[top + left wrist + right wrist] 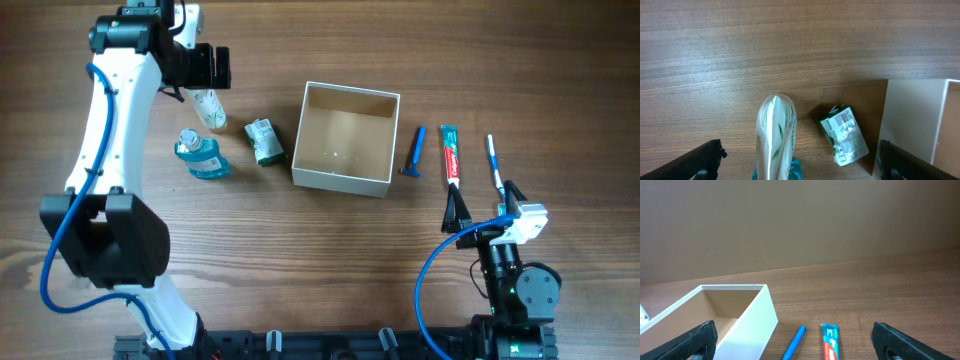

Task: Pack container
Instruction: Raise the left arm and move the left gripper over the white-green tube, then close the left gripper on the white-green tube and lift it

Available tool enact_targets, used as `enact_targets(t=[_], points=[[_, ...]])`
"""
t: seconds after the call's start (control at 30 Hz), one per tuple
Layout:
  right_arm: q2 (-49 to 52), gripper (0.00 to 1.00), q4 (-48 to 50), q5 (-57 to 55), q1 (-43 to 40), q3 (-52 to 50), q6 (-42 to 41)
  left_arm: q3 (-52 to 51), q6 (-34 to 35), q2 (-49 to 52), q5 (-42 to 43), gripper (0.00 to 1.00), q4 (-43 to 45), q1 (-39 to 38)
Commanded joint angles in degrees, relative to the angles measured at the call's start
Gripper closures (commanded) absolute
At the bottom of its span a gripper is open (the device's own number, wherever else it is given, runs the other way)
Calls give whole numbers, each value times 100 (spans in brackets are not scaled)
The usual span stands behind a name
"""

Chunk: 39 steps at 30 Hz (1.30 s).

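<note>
The container (pixel 342 179) is a white-walled open box with a tan inside, mid-table and empty. It also shows in the left wrist view (pixel 910 120) and the right wrist view (pixel 747 325). My left gripper (pixel 206 80) is open and hovers over a white-and-green tube (pixel 210 108), which lies between its fingers (pixel 800 167) without touching them (pixel 776 132). My right gripper (pixel 484 202) is open and empty at the front right (pixel 797 352), pointing forward.
A blue mouthwash bottle (pixel 203 156) and a green packet (pixel 264 140) lie left of the container. A blue razor (pixel 412 151), a toothpaste tube (pixel 452 155) and a toothbrush (pixel 495 168) lie right of it.
</note>
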<state>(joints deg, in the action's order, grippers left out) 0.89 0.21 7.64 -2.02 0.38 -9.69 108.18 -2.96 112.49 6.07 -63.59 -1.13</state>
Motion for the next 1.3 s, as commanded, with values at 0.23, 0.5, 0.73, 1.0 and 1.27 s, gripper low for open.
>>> enact_targets(t=[0.23, 0.5, 0.73, 1.0, 1.27], points=[[-68, 0, 22, -81, 28, -9, 70, 59, -125, 153, 138, 0, -59, 0], [-68, 0, 22, -81, 28, -9, 68, 57, -136, 155, 133, 0, -155, 2], [-68, 0, 22, -81, 28, -9, 70, 59, -136, 166, 136, 0, -157, 2], [-68, 0, 22, -81, 28, -9, 70, 57, -136, 166, 136, 13, -157, 0], [-68, 0, 22, -81, 28, -9, 70, 57, -352, 170, 136, 16, -153, 0]])
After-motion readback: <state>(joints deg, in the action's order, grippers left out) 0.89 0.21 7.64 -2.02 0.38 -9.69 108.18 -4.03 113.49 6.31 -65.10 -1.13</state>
